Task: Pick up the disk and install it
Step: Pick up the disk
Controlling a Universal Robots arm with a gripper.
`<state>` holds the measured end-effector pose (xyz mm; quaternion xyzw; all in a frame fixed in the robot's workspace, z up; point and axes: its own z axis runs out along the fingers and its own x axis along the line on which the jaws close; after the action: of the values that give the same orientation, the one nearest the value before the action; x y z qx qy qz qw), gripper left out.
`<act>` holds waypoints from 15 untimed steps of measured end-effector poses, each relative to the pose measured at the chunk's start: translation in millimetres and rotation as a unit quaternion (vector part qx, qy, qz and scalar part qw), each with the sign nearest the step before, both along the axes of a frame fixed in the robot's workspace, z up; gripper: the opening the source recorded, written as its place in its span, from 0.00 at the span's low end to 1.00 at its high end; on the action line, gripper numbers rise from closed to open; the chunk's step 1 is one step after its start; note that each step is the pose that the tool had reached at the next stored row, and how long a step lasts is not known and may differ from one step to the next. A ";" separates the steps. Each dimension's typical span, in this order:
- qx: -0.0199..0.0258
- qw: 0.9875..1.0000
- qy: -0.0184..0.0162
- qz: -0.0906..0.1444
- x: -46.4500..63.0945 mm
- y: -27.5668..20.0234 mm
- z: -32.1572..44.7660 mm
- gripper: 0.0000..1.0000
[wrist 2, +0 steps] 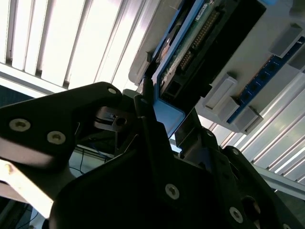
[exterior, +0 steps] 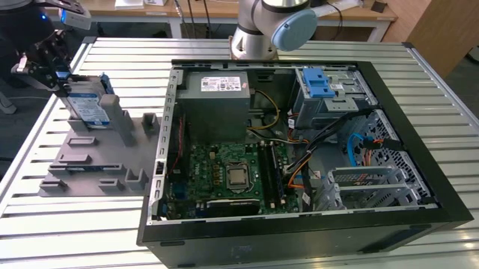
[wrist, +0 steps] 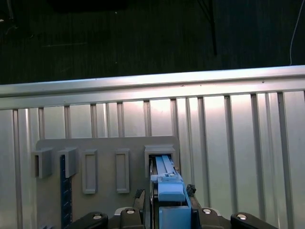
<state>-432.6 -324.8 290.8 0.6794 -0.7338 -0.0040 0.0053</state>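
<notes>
I have the pincer (wrist: 167, 199) part open around the blue-edged disk (exterior: 88, 106), which stands upright in a slot at the grey tray's (exterior: 90, 168) far corner.

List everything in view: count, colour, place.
disk: one, silver with a blue bracket, upright in a tray slot, at the exterior view's left.
tray: one, grey, on the table beside the computer case.
computer case: one, black, open, mid-table.
power supply: one, grey, inside the case.
motherboard: one, green, inside the case.
table: one, silver, slatted, under everything.
arm: one, grey with a light-blue cap, behind the case.
gripper: one, black, part open around the disk's blue edge.
</notes>
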 end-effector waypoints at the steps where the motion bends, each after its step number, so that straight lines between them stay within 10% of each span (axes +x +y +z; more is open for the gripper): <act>1: 0.000 1.000 0.000 0.000 0.0 0.0 -0.5 0.44; 15: 0.000 1.000 0.000 0.000 0.0 0.0 0.7 0.36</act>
<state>-432.5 -324.8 291.4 0.6794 -0.7337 -0.0038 0.0050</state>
